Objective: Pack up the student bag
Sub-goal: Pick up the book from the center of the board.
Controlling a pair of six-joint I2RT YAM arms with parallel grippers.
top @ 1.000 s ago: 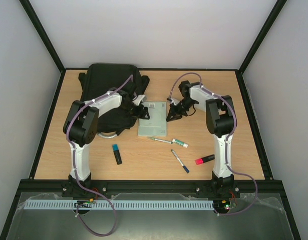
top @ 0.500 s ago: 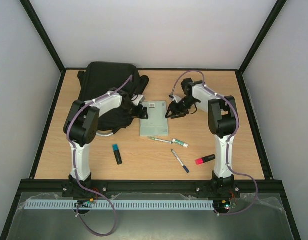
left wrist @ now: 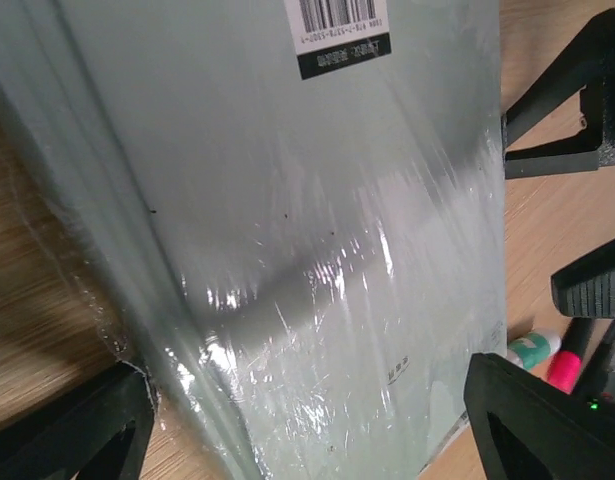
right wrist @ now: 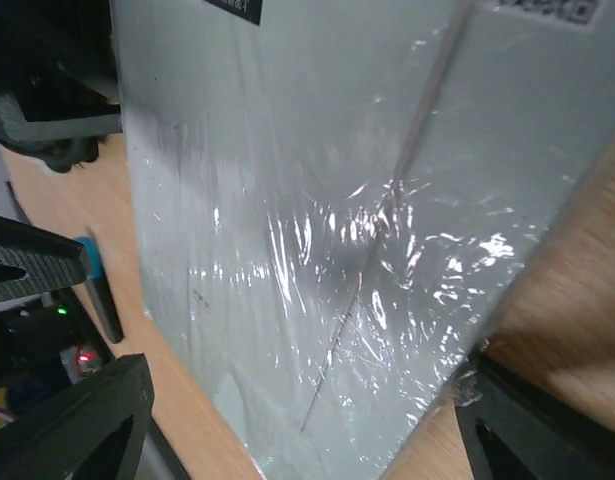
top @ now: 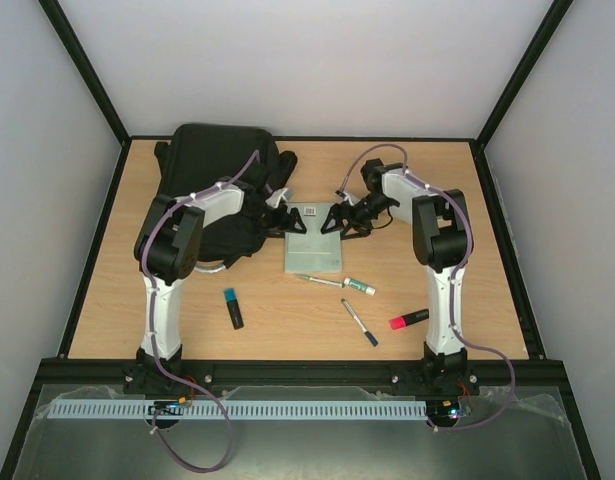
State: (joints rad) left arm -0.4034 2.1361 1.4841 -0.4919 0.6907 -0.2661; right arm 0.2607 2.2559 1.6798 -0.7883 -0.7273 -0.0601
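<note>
student bag [top: 212, 170]: black and slumped at the far left of the table [top: 467, 220], partly under your left arm; you cannot tell from these views whether its mouth is open, and its inside is hidden
book [top: 312, 242]: grey-green, shrink-wrapped, barcode label near its far edge; it lies flat on the wood just right of the bag, so it is not packed
left gripper [top: 281, 218]: over the book's far left corner, between bag and book; its wrist view shows the fingers spread wide with the wrapped cover below them, pinching nothing
right gripper [top: 336, 221]: over the book's far right corner, facing the left one; its fingers also stand wide apart, holding nothing
thin pen [top: 317, 280]: on the table just in front of the book
green-capped marker [top: 360, 288]: beside the thin pen, to its right
blue pen [top: 359, 323]: nearer you, apart from the book
pink highlighter [top: 409, 320]: by the right arm, well apart from the bag
blue-capped marker [top: 233, 307]: in front of the bag, near the left arm
done so far: you have nothing visibly packed; every item you can see sits outside the bag
left to do: by my reading nearly all of it; the book looks like the item in hand, then the five writing tools, and the bag may need opening first
</note>
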